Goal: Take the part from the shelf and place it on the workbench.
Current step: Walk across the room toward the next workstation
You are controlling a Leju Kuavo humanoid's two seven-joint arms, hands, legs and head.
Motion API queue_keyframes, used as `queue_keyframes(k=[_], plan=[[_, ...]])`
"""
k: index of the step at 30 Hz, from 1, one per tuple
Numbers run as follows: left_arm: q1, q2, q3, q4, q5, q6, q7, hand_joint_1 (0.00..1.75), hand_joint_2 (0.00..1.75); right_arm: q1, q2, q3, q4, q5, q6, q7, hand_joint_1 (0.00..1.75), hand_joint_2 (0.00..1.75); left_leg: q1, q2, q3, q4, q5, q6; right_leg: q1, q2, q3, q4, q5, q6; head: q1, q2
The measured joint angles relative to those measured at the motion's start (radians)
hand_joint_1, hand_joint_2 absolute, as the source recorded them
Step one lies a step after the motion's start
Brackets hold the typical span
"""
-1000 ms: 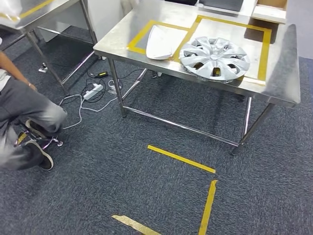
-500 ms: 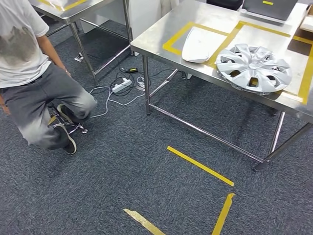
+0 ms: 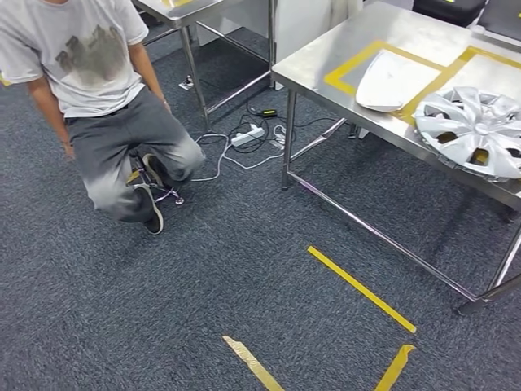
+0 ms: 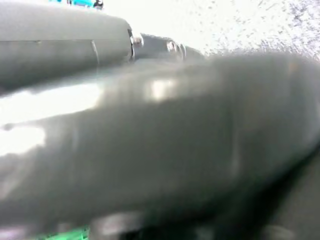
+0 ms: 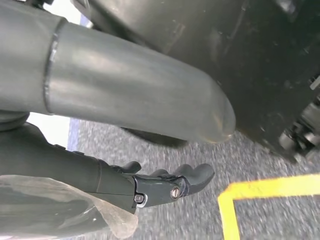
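Resting on the workbench (image 3: 319,69): hubcap (image 3: 473,130), white part (image 3: 390,80).

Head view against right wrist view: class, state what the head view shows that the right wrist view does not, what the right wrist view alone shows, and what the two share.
Head view alone: a seated person, the steel workbench carrying a white part and a silver wheel cover, and a power strip with cables on the floor.

Right wrist view alone: the robot's right hand, seen close, thick grey thumb above darker fingers, apart, with nothing visibly between them.

Shared: dark speckled carpet marked with yellow tape.
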Motion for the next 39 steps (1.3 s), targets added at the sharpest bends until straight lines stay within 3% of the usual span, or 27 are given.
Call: queue_keyframes(k=[1,3,5,7,9,10,12,14,16,18,20,22,24,25,26,27,29,31,33,34,36,37,39], plan=[[0.002,0.000,0.000,0.000,0.000,0.000,0.000,0.00,0.00,-0.001,0.000,0.000,0.000,0.000,0.001,0.000,0.00,0.00,-0.004,0.004,0.001,-0.011,-0.006,0.007,0.003,-0.011,-0.001,0.001,-0.001,0.003,0.000,0.000],[0.007,0.000,0.001,0.000,0.000,0.000,-0.001,0.00,0.00,-0.005,0.000,0.000,0.000,0.000,0.001,0.000,0.00,0.00,-0.002,-0.017,-0.002,-0.018,-0.006,0.021,0.003,-0.023,-0.003,0.002,-0.006,0.011,0.001,0.000],[0.007,0.000,0.002,0.001,0.000,0.000,-0.001,0.00,0.00,-0.007,0.000,0.000,0.000,0.000,0.001,0.000,0.00,0.00,0.002,-0.039,-0.002,-0.023,-0.001,0.034,-0.001,0.030,-0.021,0.047,-0.038,0.019,0.002,0.000],[0.004,-0.001,0.003,0.001,-0.001,0.000,-0.001,0.00,0.00,-0.004,0.000,0.000,0.000,0.000,0.001,0.000,0.00,0.00,0.002,-0.063,-0.002,-0.024,0.002,0.043,-0.004,0.095,-0.076,0.171,-0.099,0.022,0.004,0.000],[0.003,-0.002,0.003,0.001,-0.002,0.002,-0.001,0.00,0.00,0.001,0.000,0.000,0.000,0.000,-0.001,0.000,0.00,0.00,0.001,-0.090,-0.002,-0.023,0.003,0.046,-0.004,0.109,-0.137,0.286,-0.133,0.022,0.004,0.000],[0.004,-0.002,0.003,0.001,-0.003,0.003,-0.001,0.00,0.00,0.003,0.000,0.000,0.000,0.000,-0.002,0.000,0.00,0.00,0.000,-0.104,-0.001,-0.023,0.003,0.046,-0.004,0.111,-0.150,0.298,-0.123,0.021,0.004,0.000],[0.004,-0.003,0.003,0.001,-0.006,0.006,-0.001,0.00,0.00,0.004,0.000,0.000,0.000,0.000,-0.004,-0.002,0.00,0.00,0.000,-0.133,0.001,-0.020,0.002,0.045,-0.006,0.123,-0.125,0.214,-0.052,0.019,0.004,0.000],[0.002,-0.004,0.003,0.001,-0.010,0.011,-0.001,0.00,0.00,0.004,0.000,0.000,0.000,0.001,-0.008,-0.006,0.00,0.00,0.000,-0.159,-0.003,-0.013,0.000,0.041,-0.012,0.170,-0.073,0.087,0.005,0.019,0.004,0.000],[0.001,-0.004,0.003,0.001,-0.014,0.017,-0.001,0.00,0.00,0.004,0.000,0.000,0.000,0.002,-0.014,-0.011,0.00,0.00,0.001,-0.181,-0.014,-0.007,0.002,0.030,-0.016,0.200,-0.047,0.033,0.013,0.018,0.003,0.000],[0.003,-0.003,0.003,0.001,-0.017,0.021,-0.001,0.00,0.00,0.003,0.000,0.000,0.000,0.004,-0.018,-0.015,0.00,0.00,0.005,-0.196,-0.023,-0.005,0.006,0.018,-0.014,0.182,-0.043,0.027,0.016,0.012,0.003,0.000],[0.003,-0.002,0.003,0.002,-0.018,0.022,-0.001,0.00,0.00,0.003,0.000,0.000,0.000,0.005,-0.020,-0.018,0.00,0.00,0.003,-0.163,-0.037,0.027,-0.016,0.008,-0.015,0.155,-0.039,0.020,0.020,0.003,0.000,0.000],[0.001,-0.002,0.004,0.002,-0.019,0.022,-0.001,0.00,0.00,0.004,0.000,0.000,0.000,0.006,-0.024,-0.023,0.00,0.00,0.003,-0.109,-0.081,0.130,-0.075,-0.003,-0.014,0.124,-0.037,0.018,0.020,-0.004,-0.004,0.000],[0.000,-0.001,0.004,0.002,-0.019,0.022,-0.001,0.00,0.00,0.008,0.000,-0.001,0.000,0.007,-0.029,-0.027,0.00,0.00,0.006,-0.092,-0.132,0.249,-0.126,-0.009,-0.011,0.090,-0.037,0.018,0.017,-0.008,-0.005,0.000],[0.001,0.000,0.005,0.002,-0.019,0.022,-0.001,0.00,0.00,0.008,0.000,-0.001,0.000,0.008,-0.031,-0.029,0.00,0.00,0.007,-0.090,-0.140,0.272,-0.127,-0.010,-0.010,0.074,-0.037,0.018,0.016,-0.008,-0.005,0.000],[0.001,0.000,0.006,0.002,-0.019,0.022,-0.001,0.00,0.00,0.007,0.000,-0.001,0.000,0.008,-0.033,-0.031,0.00,0.00,0.007,-0.087,-0.128,0.255,-0.110,-0.010,-0.010,0.059,-0.036,0.018,0.015,-0.008,-0.005,0.000],[0.001,0.000,0.006,0.002,-0.019,0.022,-0.001,0.00,0.00,0.005,0.000,-0.001,0.000,0.008,-0.034,-0.032,0.00,0.00,0.007,-0.079,-0.099,0.203,-0.078,-0.008,-0.010,0.046,-0.033,0.018,0.014,-0.007,-0.005,0.000],[0.002,0.000,0.006,0.002,-0.019,0.021,0.000,0.00,0.00,0.003,0.000,-0.001,0.000,0.009,-0.035,-0.033,0.00,0.00,0.000,-0.037,-0.028,0.066,-0.025,0.000,-0.007,0.024,-0.029,0.019,0.009,-0.003,-0.005,0.000],[0.003,0.000,0.006,0.002,-0.019,0.021,0.000,0.00,0.00,0.002,0.000,-0.001,0.000,0.009,-0.035,-0.033,0.00,0.00,-0.010,-0.007,0.003,-0.003,-0.014,0.011,-0.003,0.003,-0.027,0.020,0.005,0.005,-0.004,0.000],[0.007,0.001,0.006,0.003,-0.019,0.021,0.000,0.00,0.00,-0.001,0.000,-0.001,0.000,0.009,-0.036,-0.033,0.00,0.00,-0.013,-0.020,0.001,-0.012,-0.015,0.023,-0.001,-0.018,-0.024,0.018,0.003,0.014,-0.002,0.000],[0.010,0.001,0.006,0.003,-0.019,0.021,0.000,0.00,0.00,-0.003,0.000,-0.001,0.000,0.010,-0.035,-0.033,0.00,0.00,-0.011,-0.030,0.002,-0.016,-0.012,0.028,-0.002,-0.012,-0.025,0.021,-0.003,0.019,-0.001,0.000],[0.009,0.000,0.006,0.003,-0.020,0.021,0.000,0.00,0.00,-0.006,0.000,-0.001,0.000,0.011,-0.035,-0.033,0.00,0.00,-0.005,-0.051,0.004,-0.024,-0.006,0.040,-0.006,0.038,-0.049,0.076,-0.040,0.028,0.004,0.000],[0.008,-0.001,0.006,0.004,-0.020,0.021,0.000,0.00,0.00,-0.006,0.000,-0.001,0.000,0.012,-0.034,-0.032,0.00,0.00,-0.003,-0.061,0.004,-0.025,-0.003,0.044,-0.008,0.072,-0.078,0.134,-0.070,0.030,0.007,0.000],[0.005,-0.002,0.007,0.004,-0.020,0.023,0.000,0.00,0.00,-0.001,0.000,-0.001,0.000,0.013,-0.034,-0.027,0.00,0.00,-0.003,-0.085,0.003,-0.024,-0.002,0.047,-0.009,0.104,-0.145,0.267,-0.120,0.032,0.010,0.000]])
